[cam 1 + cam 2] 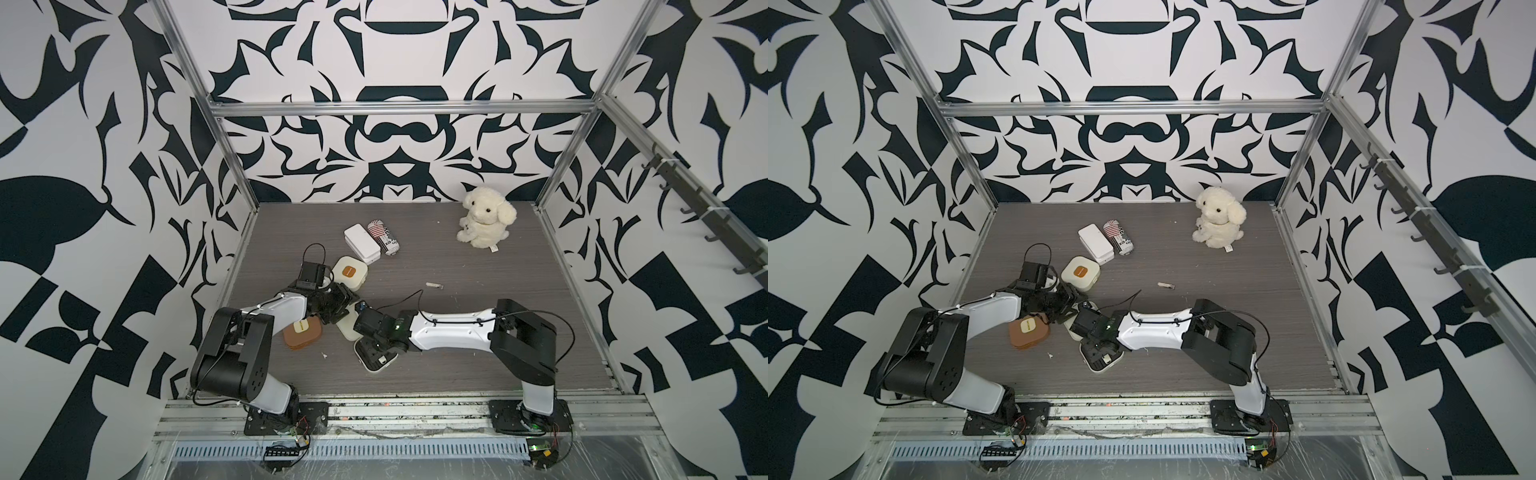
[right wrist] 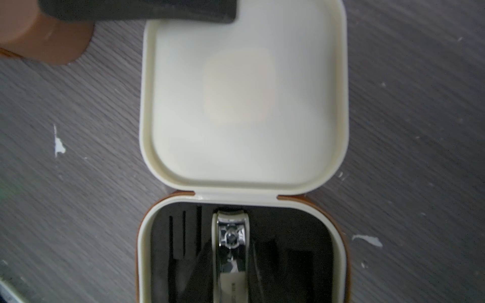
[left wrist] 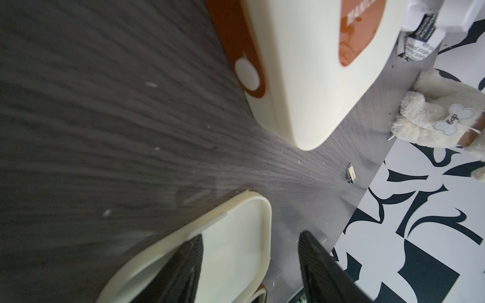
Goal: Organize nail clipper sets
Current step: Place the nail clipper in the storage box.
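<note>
An open cream case lies near the front: its lid (image 1: 347,326) (image 2: 244,105) is flat on the table and its black slotted base (image 1: 376,359) (image 2: 288,249) is towards me. My right gripper (image 1: 374,351) (image 2: 231,244) is shut on a metal nail clipper (image 2: 231,236) over the base's middle slot. My left gripper (image 1: 336,307) (image 3: 250,236) is open and straddles the lid's (image 3: 236,236) far rim, one finger inside, one outside. A closed cream case (image 1: 350,272) (image 3: 301,65) and a tan-brown case (image 1: 302,332) (image 2: 44,34) lie close by. A loose clipper (image 1: 434,285) (image 3: 351,173) lies mid-table.
A white rectangular box (image 1: 361,243) and a striped can (image 1: 384,237) lie side by side behind the closed cream case. A plush dog (image 1: 486,218) sits at the back right. Metal frame posts and patterned walls border the grey table (image 1: 478,332).
</note>
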